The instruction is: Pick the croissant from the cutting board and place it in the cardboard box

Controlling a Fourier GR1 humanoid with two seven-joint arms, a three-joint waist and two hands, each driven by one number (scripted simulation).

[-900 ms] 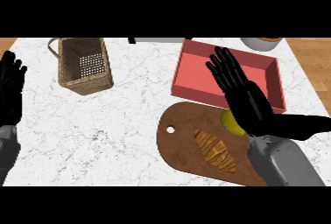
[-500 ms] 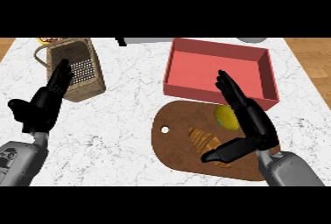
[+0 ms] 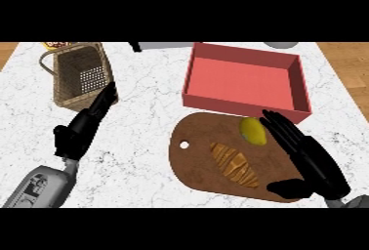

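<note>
A golden-brown croissant (image 3: pixel 234 163) lies along the middle of the dark wooden cutting board (image 3: pixel 196 163). Beside it on the board, toward the box, sits a yellow lemon (image 3: pixel 252 131). The red open box (image 3: pixel 246 80) stands just behind the board with nothing inside. My right hand (image 3: pixel 308 158) is open over the board's right side, fingers straight and pointing toward the lemon, thumb at the board's near right edge; it is right of the croissant and not touching it. My left hand (image 3: pixel 81 129) is open above the counter's left side, fingers pointing toward the basket.
A woven wicker basket (image 3: pixel 76 76) stands at the back left on the white marble counter (image 3: pixel 144 122). Parts of a pale object (image 3: pixel 162 46) and another (image 3: pixel 282 44) show at the back edge. Wooden floor shows beyond both counter ends.
The view has barely shifted, so everything sits in nearly the same place. My right hand has come down and right, now beside the croissant over the board's right edge. My left hand stays open at the left.
</note>
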